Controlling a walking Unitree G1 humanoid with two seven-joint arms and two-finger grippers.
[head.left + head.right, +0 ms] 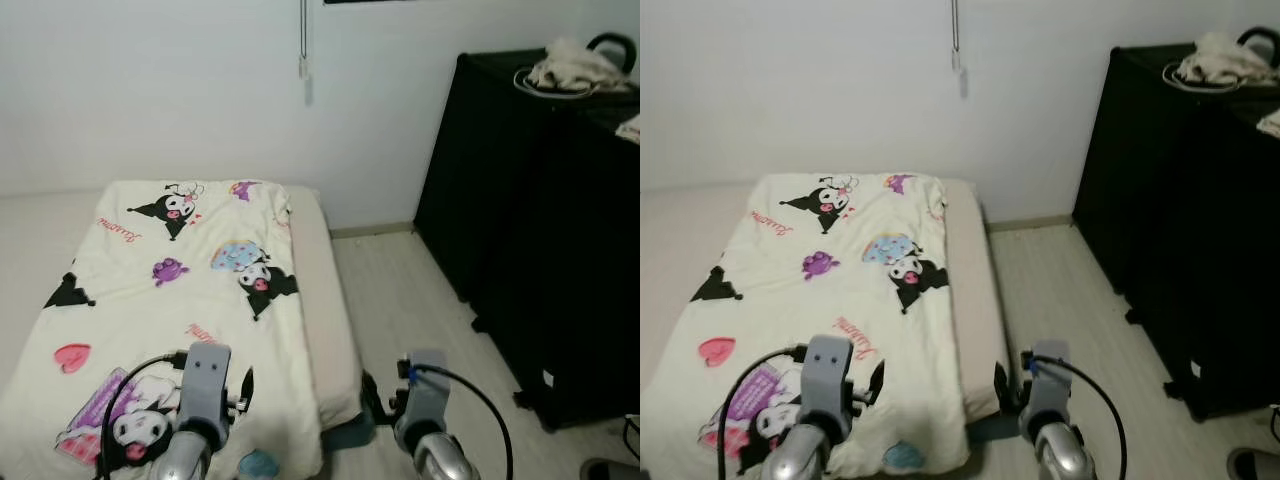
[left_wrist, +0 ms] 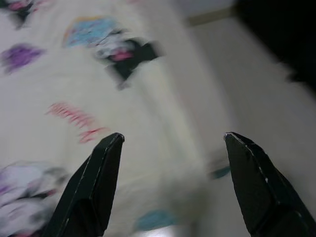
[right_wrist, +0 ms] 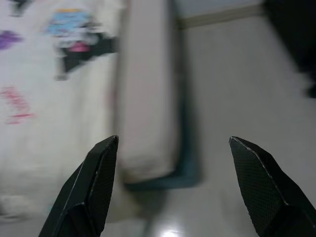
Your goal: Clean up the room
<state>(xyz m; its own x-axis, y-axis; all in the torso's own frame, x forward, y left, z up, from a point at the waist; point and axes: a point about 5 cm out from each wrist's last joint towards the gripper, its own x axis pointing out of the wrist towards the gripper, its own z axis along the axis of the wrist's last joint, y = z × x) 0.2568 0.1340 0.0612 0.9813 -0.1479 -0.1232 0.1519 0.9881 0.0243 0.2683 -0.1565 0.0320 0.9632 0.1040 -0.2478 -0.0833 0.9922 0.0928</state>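
Black fingers of the left gripper [image 2: 170, 187] and the right gripper [image 3: 173, 187] spread wide, holding nothing. Below lies the blanket [image 1: 180, 300], flat on the mattress [image 1: 325, 300]. A clothes pile [image 1: 570, 68] tops the dark cabinet [image 1: 540, 220]; I'd turn there squarely before reaching.

red script lettering on the cartoon-print blanket [image 1: 200, 290], too small and blurred to read

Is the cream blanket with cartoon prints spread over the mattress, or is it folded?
Spread. The cream cartoon-print blanket lies flat along the low beige mattress, leaving a strip bare on its right side.
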